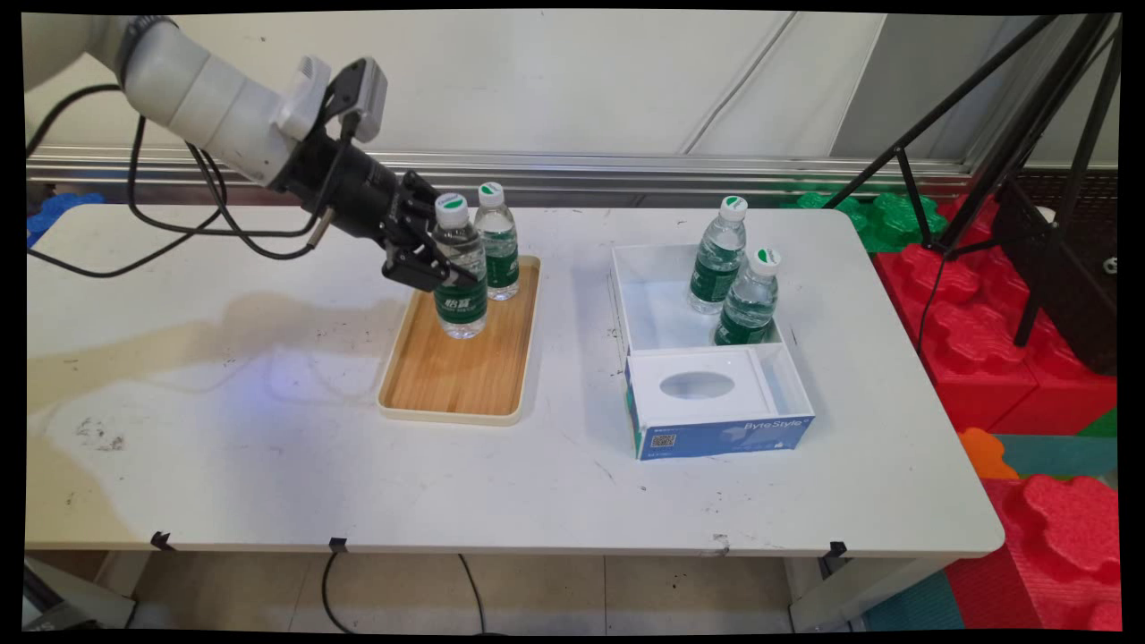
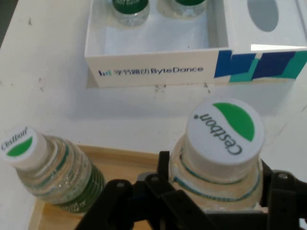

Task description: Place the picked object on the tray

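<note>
On the white worktop [image 1: 268,465], a wooden tray [image 1: 461,376] lies left of centre. Over its far end hangs a water bottle [image 1: 460,277], and the pincer [image 1: 428,259] reaches in from the left, pinching it about its upper body. A second bottle [image 1: 497,241] stands just behind, on the tray's far end. To the right, a white box [image 1: 711,358] holds two more bottles [image 1: 718,259] in its far compartment.

Both bottles [image 2: 129,9] in the white box [image 2: 153,67] cut off through their labels, hand view.
</note>
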`<state>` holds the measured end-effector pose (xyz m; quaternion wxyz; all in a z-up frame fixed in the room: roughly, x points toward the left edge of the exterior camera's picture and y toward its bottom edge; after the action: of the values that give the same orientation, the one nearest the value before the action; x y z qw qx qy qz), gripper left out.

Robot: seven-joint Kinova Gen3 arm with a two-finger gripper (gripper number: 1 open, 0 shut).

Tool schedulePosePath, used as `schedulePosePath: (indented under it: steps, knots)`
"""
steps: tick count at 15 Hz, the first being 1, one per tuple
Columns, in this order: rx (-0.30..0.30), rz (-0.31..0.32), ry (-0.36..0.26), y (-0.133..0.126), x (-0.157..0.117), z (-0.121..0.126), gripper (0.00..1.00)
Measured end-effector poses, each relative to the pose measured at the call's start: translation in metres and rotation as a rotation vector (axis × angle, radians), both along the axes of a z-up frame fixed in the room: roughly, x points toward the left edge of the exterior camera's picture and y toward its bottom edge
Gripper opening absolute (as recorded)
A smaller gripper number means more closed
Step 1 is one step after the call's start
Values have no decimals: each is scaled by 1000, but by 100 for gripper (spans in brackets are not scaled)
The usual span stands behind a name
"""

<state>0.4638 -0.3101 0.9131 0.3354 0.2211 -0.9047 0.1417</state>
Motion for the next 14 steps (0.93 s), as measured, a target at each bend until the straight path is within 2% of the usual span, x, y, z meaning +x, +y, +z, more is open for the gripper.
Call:
schedulePosePath:
  steps: [6, 14]
  knots:
    - [11, 27, -6, -7, 8, -30, 0]
    - [11, 51, 7, -19, 9, -53, 0]
